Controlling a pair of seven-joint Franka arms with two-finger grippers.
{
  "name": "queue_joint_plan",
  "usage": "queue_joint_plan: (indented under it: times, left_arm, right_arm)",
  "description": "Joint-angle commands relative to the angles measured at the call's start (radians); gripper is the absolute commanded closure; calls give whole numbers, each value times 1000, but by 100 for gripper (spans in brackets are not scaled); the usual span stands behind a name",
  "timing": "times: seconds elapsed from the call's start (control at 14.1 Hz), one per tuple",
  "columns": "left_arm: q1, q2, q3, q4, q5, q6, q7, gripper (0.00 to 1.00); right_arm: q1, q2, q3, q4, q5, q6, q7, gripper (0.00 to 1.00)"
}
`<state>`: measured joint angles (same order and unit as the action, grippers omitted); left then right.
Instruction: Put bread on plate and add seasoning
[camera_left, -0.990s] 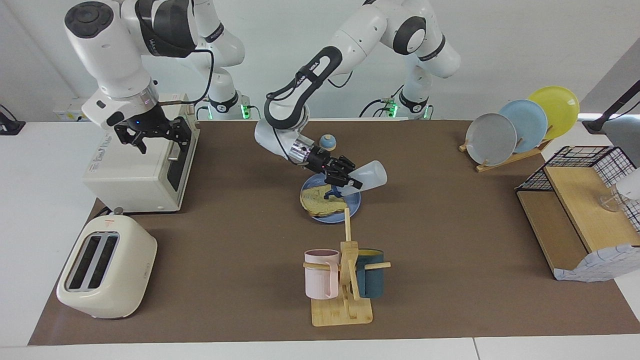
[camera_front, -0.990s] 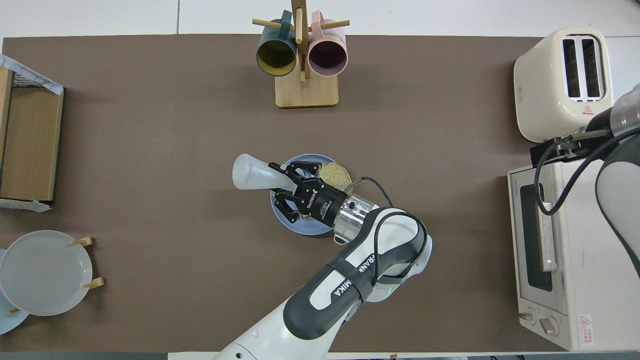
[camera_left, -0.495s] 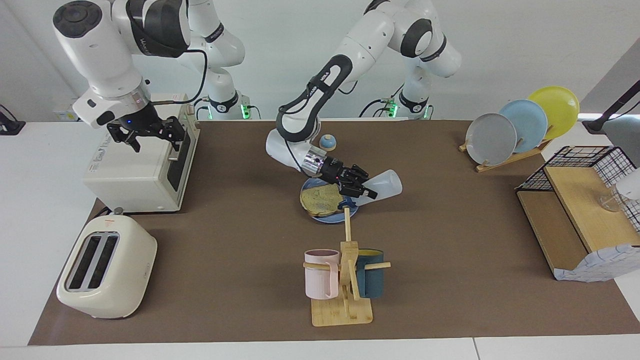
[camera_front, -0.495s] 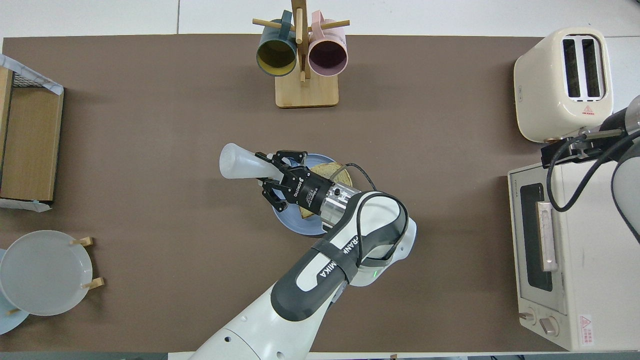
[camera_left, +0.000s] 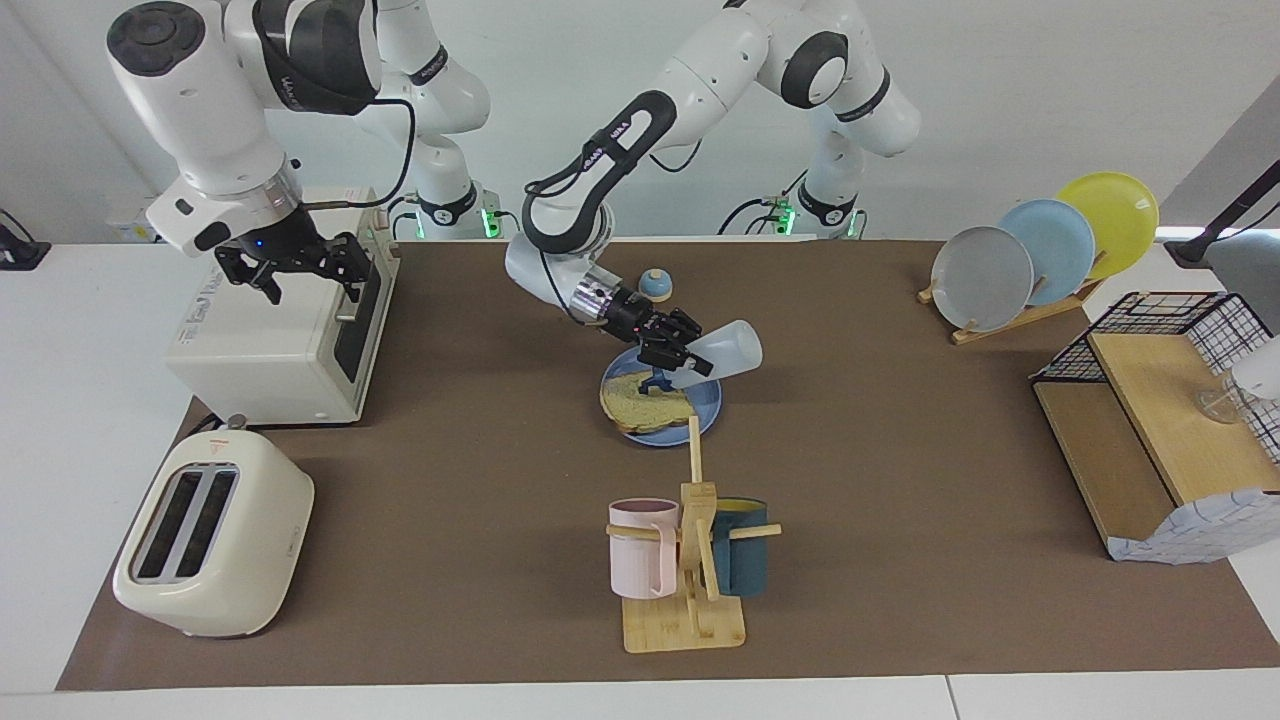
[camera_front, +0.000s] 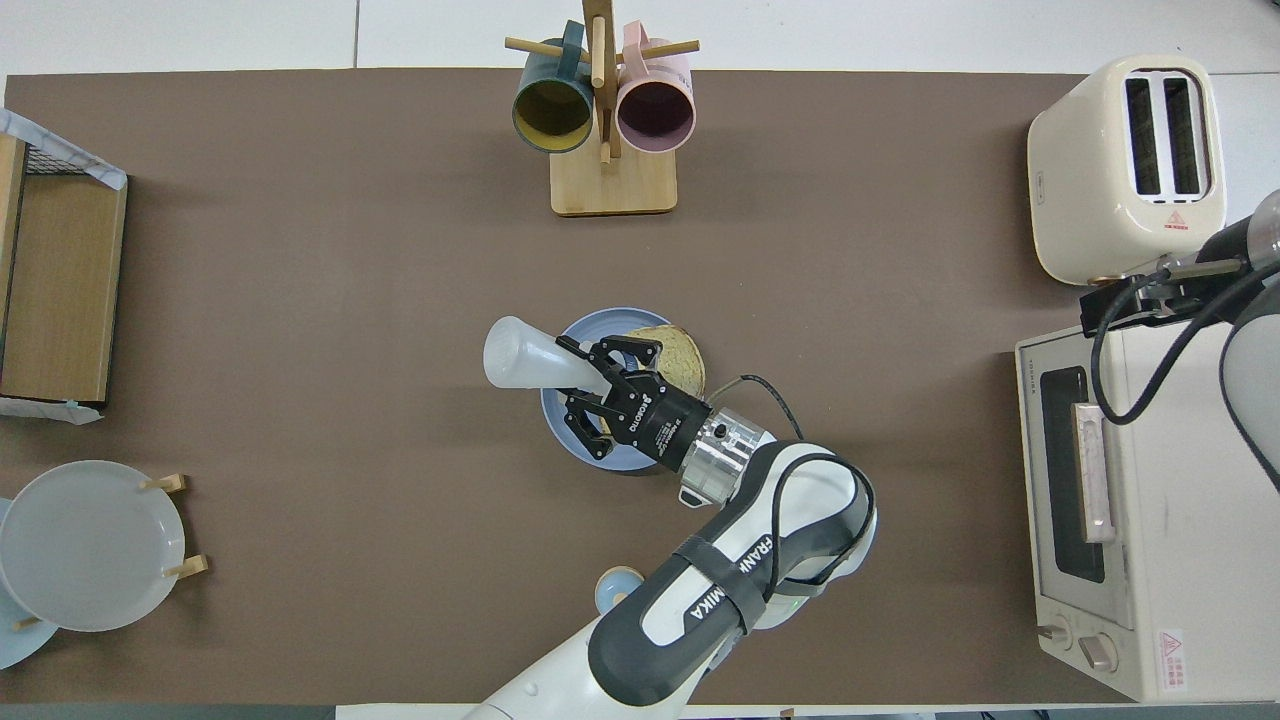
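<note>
The left gripper (camera_left: 678, 352) is hanging over the plate (camera_left: 708, 409), clamped on the seasoning (camera_left: 722, 351), which it is holding tipped well over, its dark cap pointing down at the bread (camera_left: 647, 402) and its pale body sticking out toward the left arm's end of the table. In the overhead view the same gripper (camera_front: 597, 392) is covering the middle of the plate (camera_front: 575, 345), with the seasoning (camera_front: 528, 357) jutting off at about ten o'clock from the fingers. The bread (camera_front: 678, 352) is lying flat on the plate, toward the plate's two o'clock edge in that view (its crust is reaching slightly past the rim). The plate is sitting near the middle of the table, closer to the robots than the mug rack (camera_left: 689, 560), and a small bell (camera_left: 656, 285) is standing closer to the robots than the plate.

The right gripper (camera_left: 296, 268) is waiting in the air over the oven (camera_left: 262, 348), its jaws standing wide with nothing between them. The toaster (camera_left: 213, 533) is sitting farther from the robots than the oven, at the right arm's end of the table.
</note>
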<state>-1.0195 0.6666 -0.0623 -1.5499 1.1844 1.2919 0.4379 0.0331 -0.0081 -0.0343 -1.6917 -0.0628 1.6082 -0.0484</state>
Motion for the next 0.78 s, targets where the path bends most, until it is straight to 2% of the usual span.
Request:
queue_joint_plan:
  times: [0.0, 0.57, 0.71]
  left_arm:
    - [41, -7, 2, 2, -19, 15, 10, 100]
    - [99, -12, 12, -1, -6, 10, 9, 100]
    - [140, -103, 10, -9, -50, 7, -55, 100]
  right_arm:
    - [-13, -13, 5, -6, 8, -13, -28, 0]
    - [-13, -13, 5, -6, 8, -13, -28, 0]
    - [-13, -13, 5, -6, 8, -13, -28, 0]
